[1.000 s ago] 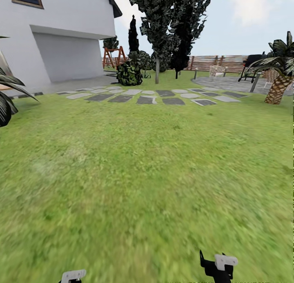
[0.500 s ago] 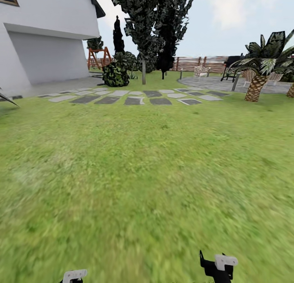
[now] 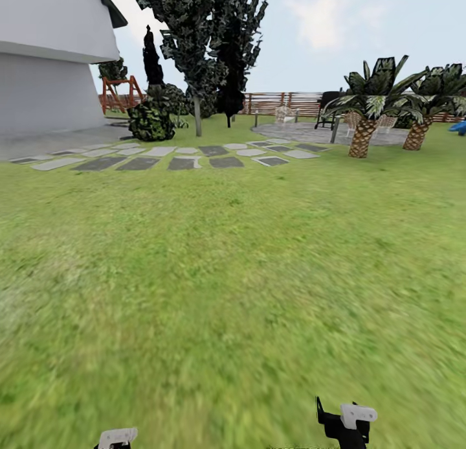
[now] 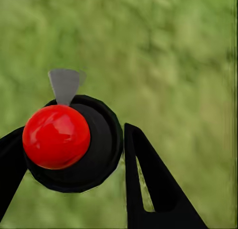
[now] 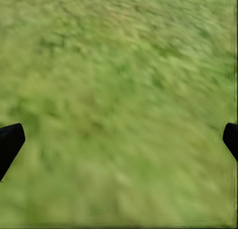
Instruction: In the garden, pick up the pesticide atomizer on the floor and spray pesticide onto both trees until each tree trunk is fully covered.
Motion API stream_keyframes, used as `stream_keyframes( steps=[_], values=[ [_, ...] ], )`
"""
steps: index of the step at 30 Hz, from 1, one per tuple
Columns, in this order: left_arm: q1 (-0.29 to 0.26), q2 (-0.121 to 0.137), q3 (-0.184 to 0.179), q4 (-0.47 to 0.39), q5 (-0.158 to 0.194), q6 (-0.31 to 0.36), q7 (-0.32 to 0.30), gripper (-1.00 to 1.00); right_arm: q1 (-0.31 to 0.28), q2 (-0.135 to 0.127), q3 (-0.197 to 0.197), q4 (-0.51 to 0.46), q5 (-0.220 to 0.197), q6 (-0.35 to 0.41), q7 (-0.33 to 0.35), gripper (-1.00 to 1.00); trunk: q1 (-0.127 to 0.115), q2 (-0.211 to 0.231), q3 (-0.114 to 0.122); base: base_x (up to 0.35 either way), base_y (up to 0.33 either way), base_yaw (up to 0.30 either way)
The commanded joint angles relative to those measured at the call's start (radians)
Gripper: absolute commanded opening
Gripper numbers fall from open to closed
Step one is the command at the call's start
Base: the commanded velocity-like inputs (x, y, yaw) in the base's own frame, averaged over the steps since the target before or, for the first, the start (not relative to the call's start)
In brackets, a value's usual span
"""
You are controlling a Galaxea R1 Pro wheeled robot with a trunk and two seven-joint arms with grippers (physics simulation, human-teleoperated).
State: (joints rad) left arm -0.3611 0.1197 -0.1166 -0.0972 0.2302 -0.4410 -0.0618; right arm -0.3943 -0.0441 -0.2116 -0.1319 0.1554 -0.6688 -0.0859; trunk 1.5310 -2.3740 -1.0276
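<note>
Green lawn (image 3: 233, 293), paved stepping stones (image 3: 162, 159), left tool (image 4: 74, 149) gripping atomizer (image 4: 69, 140), right tool (image 5: 119, 140) wide.

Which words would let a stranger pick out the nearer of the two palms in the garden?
Start at the brown slatted fence along the far edge of the lawn, then look in front of it to the grey paved patio. At the patio's right end stand two short palms; the nearer palm is the left one, its scaly trunk leaning, unlike the tall dark trees by the house.
</note>
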Motion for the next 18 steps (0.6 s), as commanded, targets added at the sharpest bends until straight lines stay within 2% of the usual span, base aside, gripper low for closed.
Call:
stream_keyframes(
  steps=[1, 18],
  values=[
    [0.000, 0.000, 0.000, 0.000, 0.000, 0.000, 0.000, -1.00, 0.000, 0.000, 0.000, 0.000, 0.000, 0.000, 0.000, 1.00, 0.000, 0.000, 0.001, 0.000, 0.000, -0.289],
    [-0.001, 0.007, 0.006, -0.003, 0.007, 0.009, 0.017, -1.00, 0.000, 0.001, 0.000, 0.000, 0.001, 0.000, 0.000, 1.00, 0.000, 0.000, 0.010, 0.000, 0.000, -0.289]
  ],
)
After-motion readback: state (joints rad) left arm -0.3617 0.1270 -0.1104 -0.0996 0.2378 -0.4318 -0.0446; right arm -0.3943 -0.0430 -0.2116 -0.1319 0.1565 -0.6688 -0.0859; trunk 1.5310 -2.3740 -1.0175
